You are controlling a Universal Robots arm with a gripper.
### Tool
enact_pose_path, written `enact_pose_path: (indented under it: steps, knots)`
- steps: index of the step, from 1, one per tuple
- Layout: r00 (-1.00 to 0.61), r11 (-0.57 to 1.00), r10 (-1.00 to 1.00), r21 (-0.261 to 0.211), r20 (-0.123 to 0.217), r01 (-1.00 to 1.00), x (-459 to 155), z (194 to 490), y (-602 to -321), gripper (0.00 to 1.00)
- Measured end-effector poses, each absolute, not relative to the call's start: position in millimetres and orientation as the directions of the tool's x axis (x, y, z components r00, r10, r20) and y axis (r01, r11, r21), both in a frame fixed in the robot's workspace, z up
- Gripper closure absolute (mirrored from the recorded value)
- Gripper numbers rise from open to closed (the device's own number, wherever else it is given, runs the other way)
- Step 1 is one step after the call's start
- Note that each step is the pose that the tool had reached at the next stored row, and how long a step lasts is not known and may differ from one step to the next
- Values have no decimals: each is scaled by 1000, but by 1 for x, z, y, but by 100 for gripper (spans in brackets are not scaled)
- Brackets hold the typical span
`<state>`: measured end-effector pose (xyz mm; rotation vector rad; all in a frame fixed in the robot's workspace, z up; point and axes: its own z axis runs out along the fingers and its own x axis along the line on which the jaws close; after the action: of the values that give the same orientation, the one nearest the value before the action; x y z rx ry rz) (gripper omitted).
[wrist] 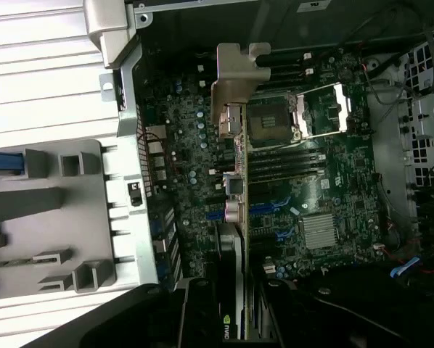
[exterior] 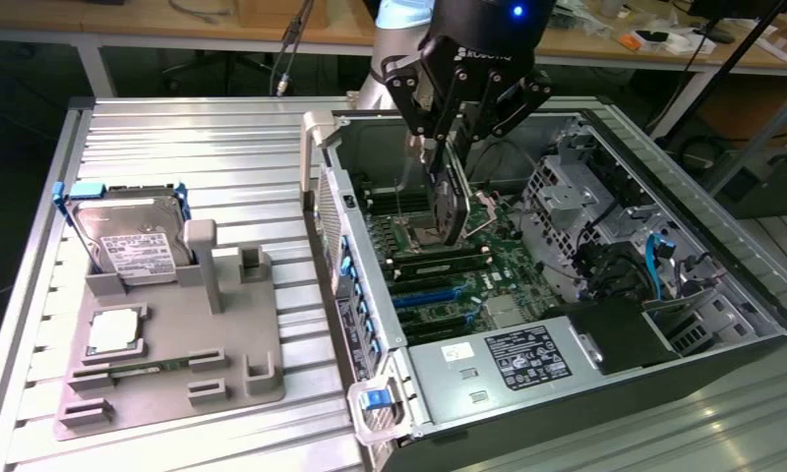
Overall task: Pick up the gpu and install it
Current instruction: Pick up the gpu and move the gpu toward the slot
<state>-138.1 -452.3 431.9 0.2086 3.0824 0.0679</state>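
In the exterior view, the claw (exterior: pixel 449 138) is clenched on the gpu (exterior: pixel 451 202). It holds the card on edge, a bit tilted, over the open computer case (exterior: pixel 331 197), well above the green board (exterior: pixel 499 251) on the case floor. The card's low edge does not touch the board. On the exterior view's left, a gray tray (exterior: pixel 236 334) sits on the desk (exterior: pixel 184 138). A hard drive (exterior: pixel 129 241) stands in it, well apart from the claw. In the wrist view, the gpu (wrist: pixel 239 203) looks like a thin strip running away from the claw (wrist: pixel 239 315). Its silver bracket (wrist: pixel 239 72) is at the far end, and it hangs over the green board (wrist: pixel 326 181), just beside the chip socket (wrist: pixel 275 119). I think a few things could go wrong. If the tilted card does not line up with a blue slot (wrist: pixel 271 206), a push could scratch the board or bend the card. The bracket could catch on the case wall. The card could also slip, since the claw pinches only a thin part.
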Motion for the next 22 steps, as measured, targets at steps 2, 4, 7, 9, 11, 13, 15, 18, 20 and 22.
enact_pose_path:
  steps: [2, 4, 7, 9, 11, 13, 15, 18, 20, 22]
  knots:
    - [-990, 990, 136, 47, -48, 133, -137, 432, -452, 73]
    - [-990, 990, 136, 47, -48, 133, -136, 432, -452, 73]
    - [-990, 990, 136, 47, -48, 133, -134, 432, -452, 73]
    - [-990, 990, 136, 47, -48, 133, -133, 432, -452, 73]
    - [-990, 990, 136, 47, -48, 133, -131, 432, -452, 73]
    - [-990, 990, 136, 47, -48, 133, -130, 432, -452, 73]
    - [-990, 990, 136, 47, -48, 133, -128, 432, -452, 73]
    - [-990, 990, 136, 47, -48, 133, -126, 432, -452, 73]
    - [-990, 990, 136, 47, -48, 133, -125, 432, -452, 73]
    - [-990, 990, 136, 47, -48, 133, -123, 432, -452, 73]
